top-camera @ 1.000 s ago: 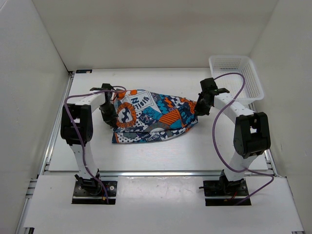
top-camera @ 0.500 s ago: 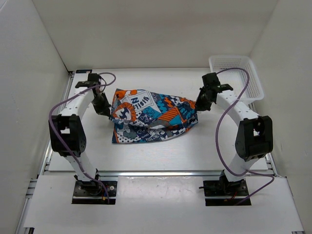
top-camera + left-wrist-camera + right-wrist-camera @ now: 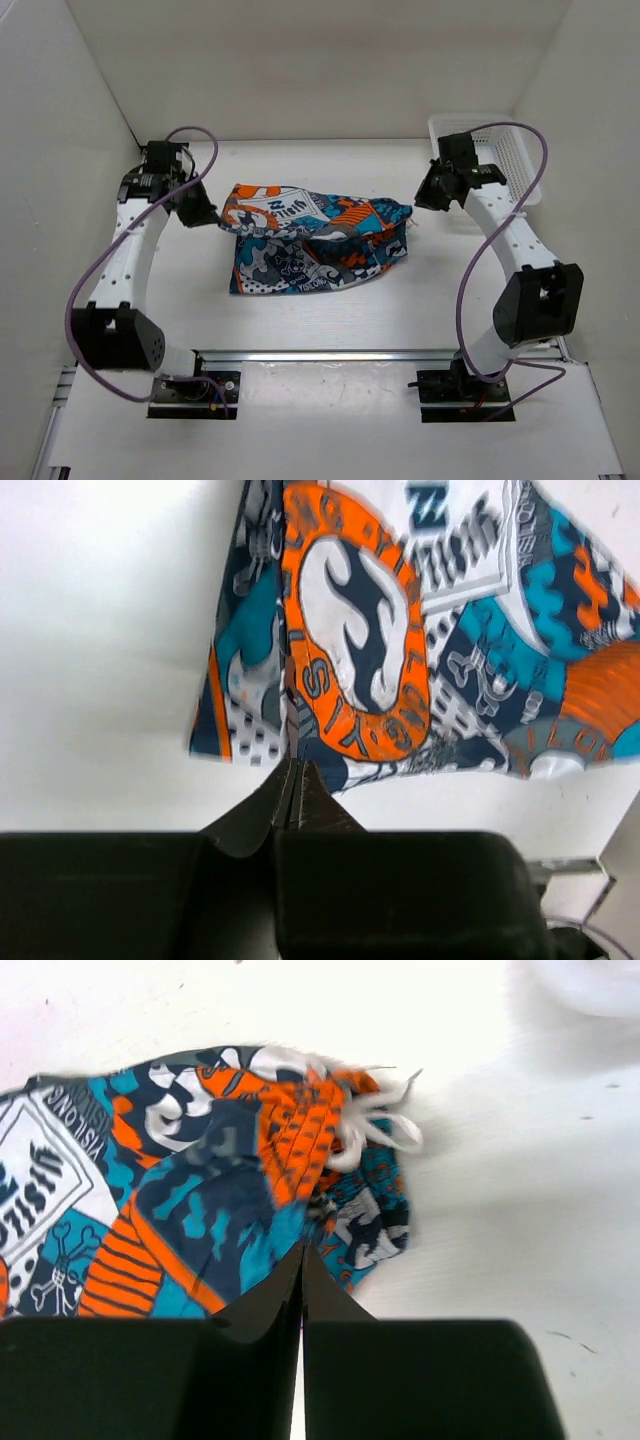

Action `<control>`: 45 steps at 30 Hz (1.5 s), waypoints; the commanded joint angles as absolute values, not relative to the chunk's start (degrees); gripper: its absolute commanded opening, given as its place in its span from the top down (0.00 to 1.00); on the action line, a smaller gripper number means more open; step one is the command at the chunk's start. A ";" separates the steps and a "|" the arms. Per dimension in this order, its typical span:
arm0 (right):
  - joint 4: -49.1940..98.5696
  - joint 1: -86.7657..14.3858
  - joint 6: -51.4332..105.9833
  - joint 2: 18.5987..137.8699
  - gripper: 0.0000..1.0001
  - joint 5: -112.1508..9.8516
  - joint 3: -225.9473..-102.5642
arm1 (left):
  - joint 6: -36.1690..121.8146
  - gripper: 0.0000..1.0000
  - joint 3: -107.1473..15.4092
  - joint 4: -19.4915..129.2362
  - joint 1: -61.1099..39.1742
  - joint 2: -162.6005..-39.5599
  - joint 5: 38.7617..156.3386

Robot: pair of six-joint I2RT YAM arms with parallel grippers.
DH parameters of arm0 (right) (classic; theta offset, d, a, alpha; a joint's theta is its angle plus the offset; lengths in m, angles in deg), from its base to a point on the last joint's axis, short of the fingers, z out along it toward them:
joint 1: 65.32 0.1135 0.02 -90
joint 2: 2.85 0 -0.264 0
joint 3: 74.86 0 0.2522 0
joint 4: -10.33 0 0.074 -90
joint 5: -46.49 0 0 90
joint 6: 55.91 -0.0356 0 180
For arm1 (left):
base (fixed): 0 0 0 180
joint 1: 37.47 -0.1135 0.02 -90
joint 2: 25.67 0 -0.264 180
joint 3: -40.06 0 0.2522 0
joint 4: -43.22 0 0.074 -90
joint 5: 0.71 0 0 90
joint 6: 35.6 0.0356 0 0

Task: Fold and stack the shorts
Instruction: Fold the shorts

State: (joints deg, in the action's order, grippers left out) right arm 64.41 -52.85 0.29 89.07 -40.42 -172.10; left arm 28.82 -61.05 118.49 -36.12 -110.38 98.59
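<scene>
The fingers of the left gripper (image 3: 207,216) are pressed together on the 9 o'clock corner of the shorts (image 3: 300,245) in the top view, and those of the right gripper (image 3: 421,198) are shut likewise at the 3 o'clock corner. The shorts are found at the middle of the table (image 3: 330,320), between the two grippers. Their upper layer is drawn out between the grippers along the 12 o'clock edge, while the lower part is spread flat toward 6 o'clock. A white mesh basket (image 3: 500,119) is set at the 2 o'clock corner of the table, apart from the shorts, and is partly covered by the right arm.

In the left wrist view, the two dark fingers (image 3: 270,815) are closed to a narrow seam with no gap at the tips, and a ridge of fabric is gripped there. From that point the shorts (image 3: 450,640) are spread toward 12 and 2 o'clock, with an orange oval patch (image 3: 355,645) just above the tips and bare table shown at 10 o'clock.

In the right wrist view, the fingers (image 3: 270,1305) are likewise shut tight, tip against tip, and a thin pinch of the cloth's edge appears to be held. The shorts (image 3: 190,1200) are spread toward 10 o'clock, and a white drawstring (image 3: 375,1130) is bunched at 1 o'clock of the tips
</scene>
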 commanded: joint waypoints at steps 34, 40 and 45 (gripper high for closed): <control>49.86 -53.72 0.96 96.64 0.07 -54.93 -153.14 | 24.08 0.35 -49.64 108.32 -35.79 -122.70 94.74; 45.29 -54.76 0.35 100.60 0.15 -53.53 -152.00 | 23.55 0.37 -48.49 102.86 -42.12 -124.72 98.07; 42.38 -54.77 -0.97 102.80 0.31 -54.06 -151.29 | 23.03 0.60 -49.02 100.04 -43.36 -131.57 101.50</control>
